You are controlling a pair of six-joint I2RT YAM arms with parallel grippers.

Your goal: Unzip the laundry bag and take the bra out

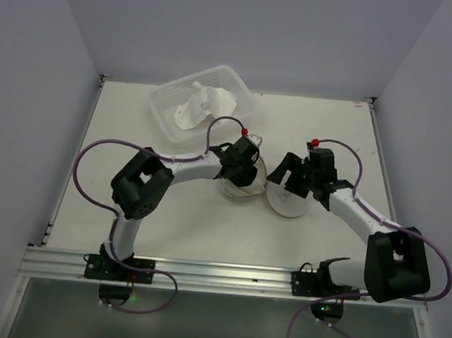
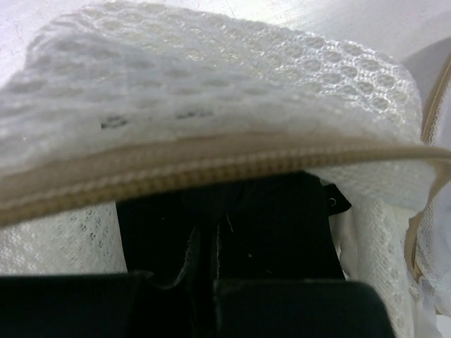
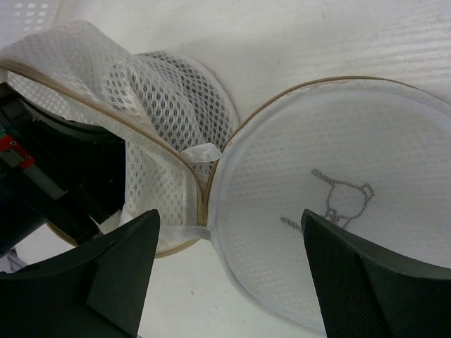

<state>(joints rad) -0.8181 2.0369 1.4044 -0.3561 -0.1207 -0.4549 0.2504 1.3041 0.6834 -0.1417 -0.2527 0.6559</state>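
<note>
The laundry bag (image 1: 274, 198) lay unzipped at the middle of the table (image 1: 335, 130), between the two arms. Its flat round face (image 3: 338, 141), with the little drawing (image 3: 337, 201) on it, was folded out to the right of the frame. The mesh body (image 3: 165, 105) stood open on the left, joined to the face at the tan trim (image 3: 204, 190).

The left gripper (image 2: 183, 282) was pushed in under the mesh and the open zipper edge (image 2: 211, 165). Its fingers (image 2: 296, 310) stood close together, with a fold of the bra (image 2: 268, 225) caught between them. The bra's black fabric was still inside the bag, low in that wrist view.

The right gripper (image 3: 225, 274) hung over the seam between body and face, its jaws spread wide and holding nothing.

A white plastic basket (image 1: 168, 106) sat at the upper left of the table, well apart from the bag
</note>
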